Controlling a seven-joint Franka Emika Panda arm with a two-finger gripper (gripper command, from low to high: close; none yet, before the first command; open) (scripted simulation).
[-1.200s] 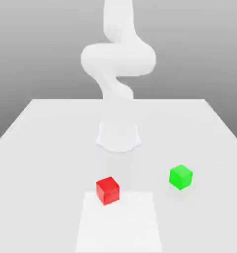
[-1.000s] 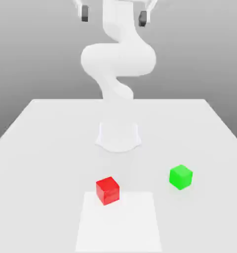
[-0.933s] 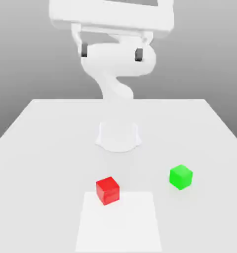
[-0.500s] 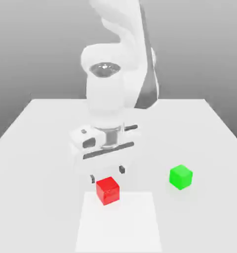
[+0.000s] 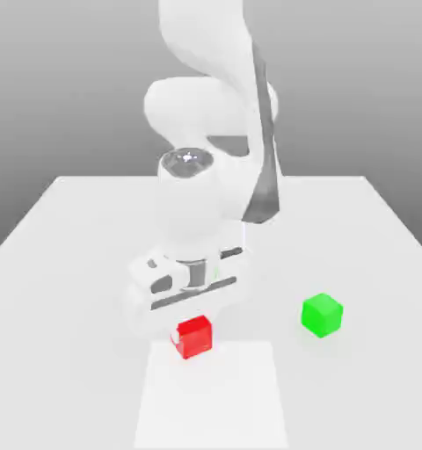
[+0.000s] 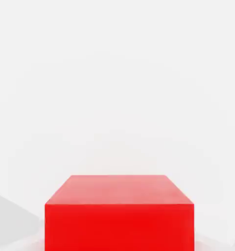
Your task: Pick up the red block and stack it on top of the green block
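My exterior view looks down across the table (image 5: pixel 65 264) from its near edge, facing the arm (image 5: pixel 206 176). My hand view sits close over the red block (image 6: pixel 119 215), which both views share.

The red block (image 5: pixel 195 337) lies toward the exterior view's left of the green block (image 5: pixel 322 315).
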